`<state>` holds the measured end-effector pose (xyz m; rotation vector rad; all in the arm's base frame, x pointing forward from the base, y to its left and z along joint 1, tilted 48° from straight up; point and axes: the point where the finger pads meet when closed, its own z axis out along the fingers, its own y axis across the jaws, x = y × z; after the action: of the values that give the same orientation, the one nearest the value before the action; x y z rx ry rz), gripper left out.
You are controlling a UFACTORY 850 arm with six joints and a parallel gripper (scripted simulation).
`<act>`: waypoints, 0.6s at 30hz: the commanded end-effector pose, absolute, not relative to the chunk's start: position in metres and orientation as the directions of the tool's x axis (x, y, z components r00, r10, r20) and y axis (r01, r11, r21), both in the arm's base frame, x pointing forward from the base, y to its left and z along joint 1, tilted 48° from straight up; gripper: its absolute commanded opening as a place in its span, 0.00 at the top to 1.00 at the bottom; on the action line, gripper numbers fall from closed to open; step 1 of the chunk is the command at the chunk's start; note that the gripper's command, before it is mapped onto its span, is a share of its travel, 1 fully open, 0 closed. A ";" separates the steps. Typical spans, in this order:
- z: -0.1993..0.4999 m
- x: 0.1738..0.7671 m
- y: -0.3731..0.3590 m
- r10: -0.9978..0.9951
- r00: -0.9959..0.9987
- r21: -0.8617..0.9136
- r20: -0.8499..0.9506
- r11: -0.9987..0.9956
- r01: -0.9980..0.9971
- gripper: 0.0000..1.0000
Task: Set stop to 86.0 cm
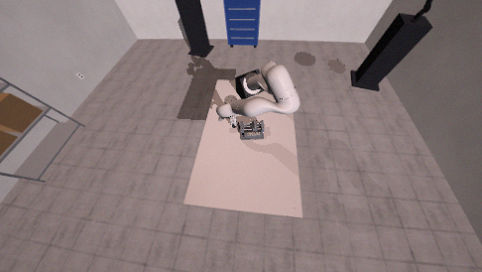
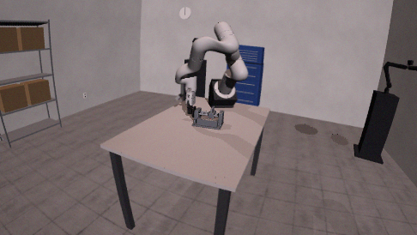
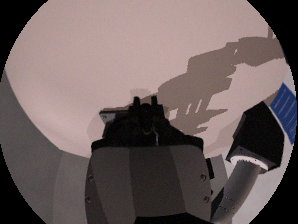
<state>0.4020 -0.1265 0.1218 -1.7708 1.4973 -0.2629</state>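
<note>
We see the white arm (image 2: 202,47) rising from its dark base (image 2: 223,98) at the far end of the worktop (image 2: 172,150), arching up and over, then reaching down to the left end of a small grey fixture (image 2: 208,119) that sits on the pale surface just in front of the base. The hand (image 2: 189,105) hangs at that end of the fixture, and its fingers are clamped on the handwheel (image 3: 145,121), and in the wrist view they show only as a dark, knobbly shape poking out past the broad grey body of the hand; we cannot make out the handwheel's spokes or rim in any detail. From above, the fixture (image 1: 252,130) lies near the far end of the long worktop (image 1: 238,189), with the hand (image 1: 232,120) touching its left end and the arm's forearm (image 1: 253,105) lying across just behind it. The stop and any scale on the fixture are too small for us to read in these views, so we cannot tell its setting. Around the worktop we see a blue drawer cabinet (image 2: 250,75) against the back wall behind the arm, a metal shelf rack (image 2: 48,69) holding cardboard boxes (image 2: 23,94) by the left wall, a round wall clock (image 2: 184,13), and a dark stand (image 2: 377,124) at the right.
</note>
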 end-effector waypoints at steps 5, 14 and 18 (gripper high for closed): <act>0.119 0.410 -0.124 -0.905 0.282 -0.672 -0.318 0.005 -0.741 0.94; 0.119 0.416 -0.122 -0.905 0.282 -0.672 -0.318 0.005 -0.741 0.94; 0.119 0.419 -0.121 -0.905 0.282 -0.672 -0.318 0.005 -0.741 0.94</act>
<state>0.4153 -0.1210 0.1182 -1.7715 1.4981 -0.2623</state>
